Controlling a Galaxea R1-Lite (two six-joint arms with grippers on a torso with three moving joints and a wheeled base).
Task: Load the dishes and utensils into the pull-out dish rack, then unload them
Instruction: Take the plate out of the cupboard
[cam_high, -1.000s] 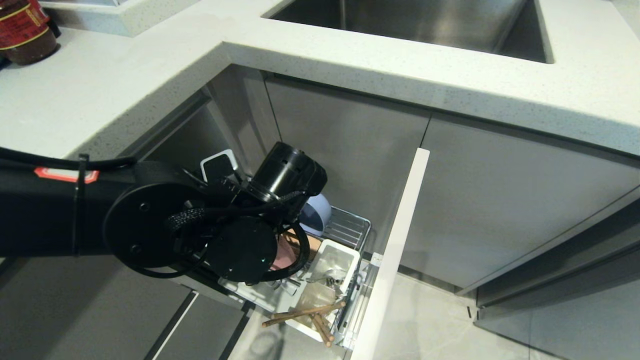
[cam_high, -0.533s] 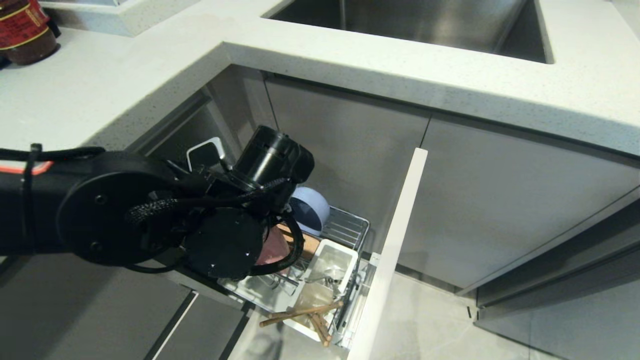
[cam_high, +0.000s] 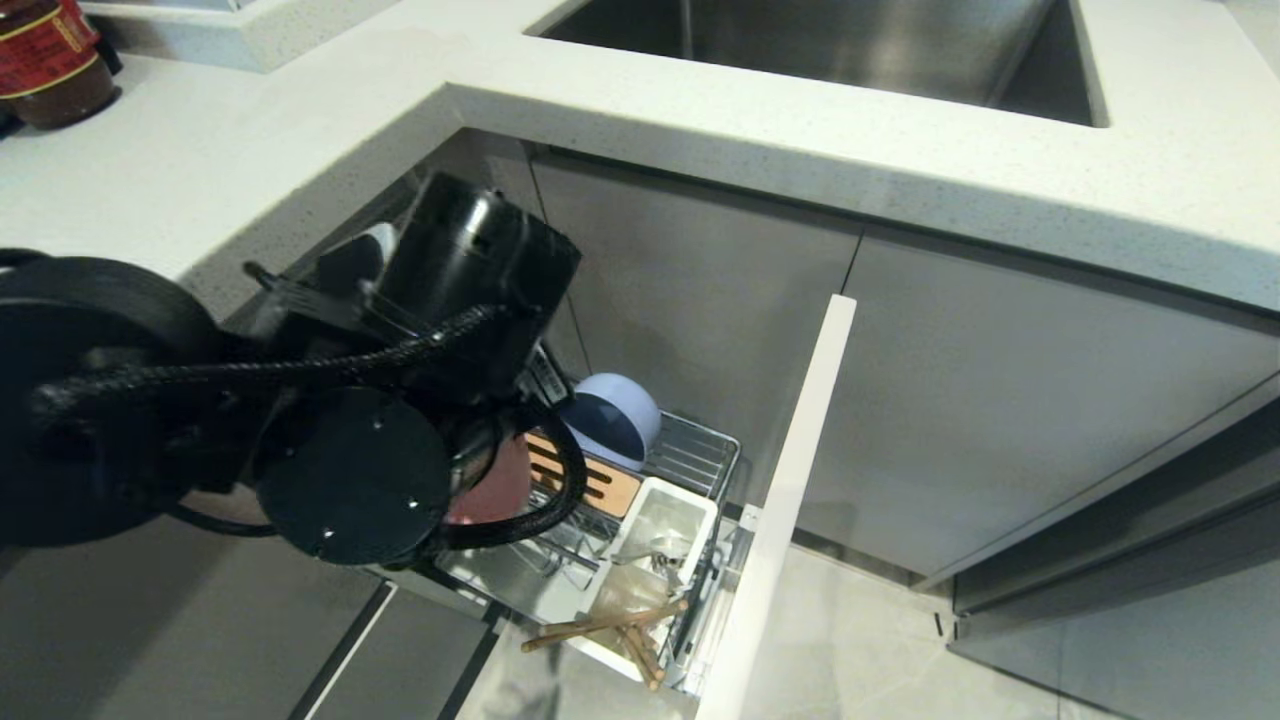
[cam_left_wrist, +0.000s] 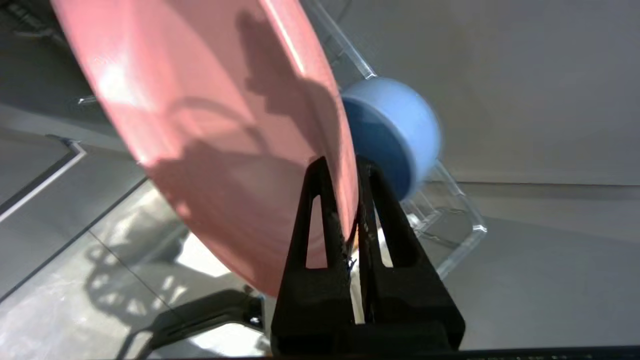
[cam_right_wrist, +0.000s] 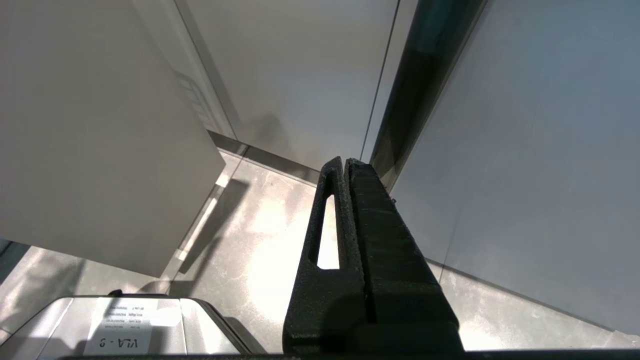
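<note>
The left gripper (cam_left_wrist: 348, 200) had its fingers clamped on the plate (cam_left_wrist: 210, 125) rim, holding the plate on edge above the rack (cam_high: 690, 455). The bowl (cam_high: 612, 418) sat just beyond, at 2 o'clock. The right gripper (cam_right_wrist: 345, 165), closed and empty, was parked.

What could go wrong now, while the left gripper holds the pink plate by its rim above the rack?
1. The left gripper pinches only the thin rim of the pink plate, so the plate might swing or slip out.
2. The blue bowl sits right behind the plate; the plate could knock it as it lifts.
3. The arm hides much of the dish rack in the head view, so a snag on its wires may go unseen.
</note>
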